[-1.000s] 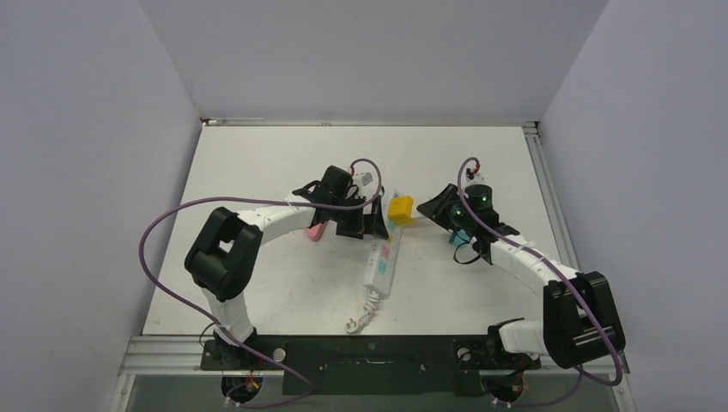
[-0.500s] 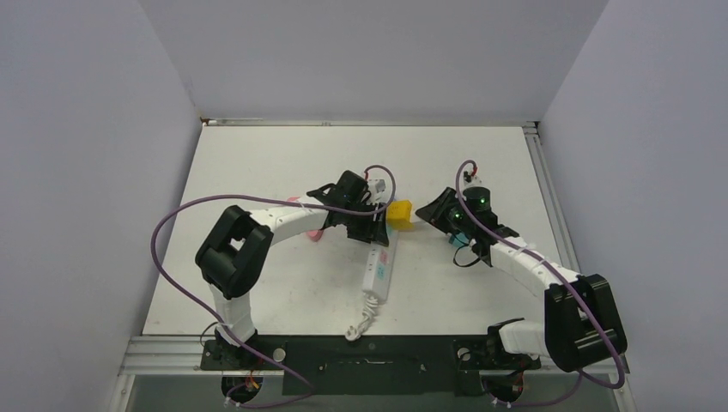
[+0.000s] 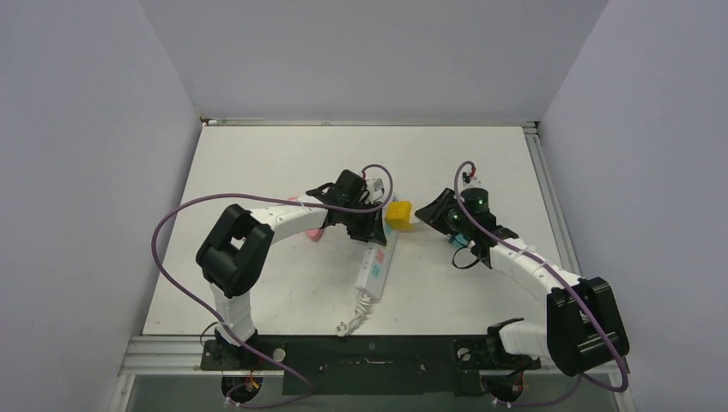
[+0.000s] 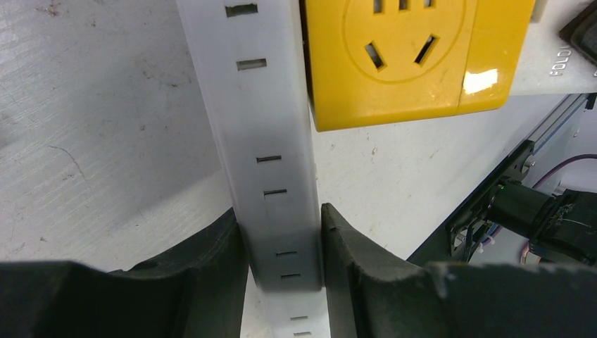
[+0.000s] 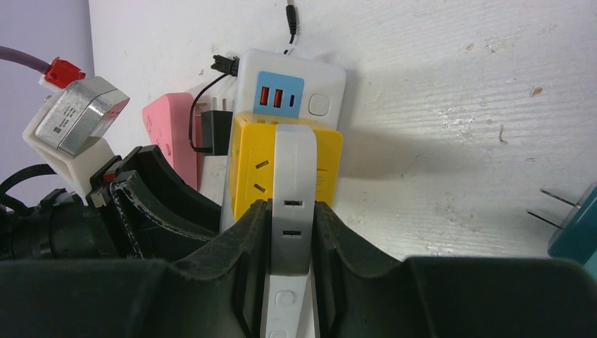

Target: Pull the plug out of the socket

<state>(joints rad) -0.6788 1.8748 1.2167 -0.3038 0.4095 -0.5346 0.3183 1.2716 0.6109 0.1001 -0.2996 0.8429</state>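
The socket (image 3: 371,268) is a long white strip lying down the table's middle, its short cord toward the near edge. My left gripper (image 3: 371,230) sits over its far part. In the left wrist view the white slotted socket (image 4: 271,141) runs between the pads, and the left gripper (image 4: 283,246) is shut on it. The plug (image 3: 397,212), a yellow cube, sits right beside it (image 4: 408,56). My right gripper (image 3: 422,213) meets the cube from the right. The right gripper (image 5: 291,225) is shut on a narrow white slotted bar (image 5: 292,162) crossing the yellow plug (image 5: 246,169).
A pink block (image 3: 314,230) lies left of the left gripper. Beyond the cube is a white box with a blue USB panel (image 5: 292,88), a small black plug (image 5: 211,130) at its side. A teal plug (image 5: 574,239) lies to the right. The table's edge rail (image 4: 556,120) is close.
My left gripper closed on the strip. The strip and its cord slid toward the near left. The right gripper and yellow cube barely moved.
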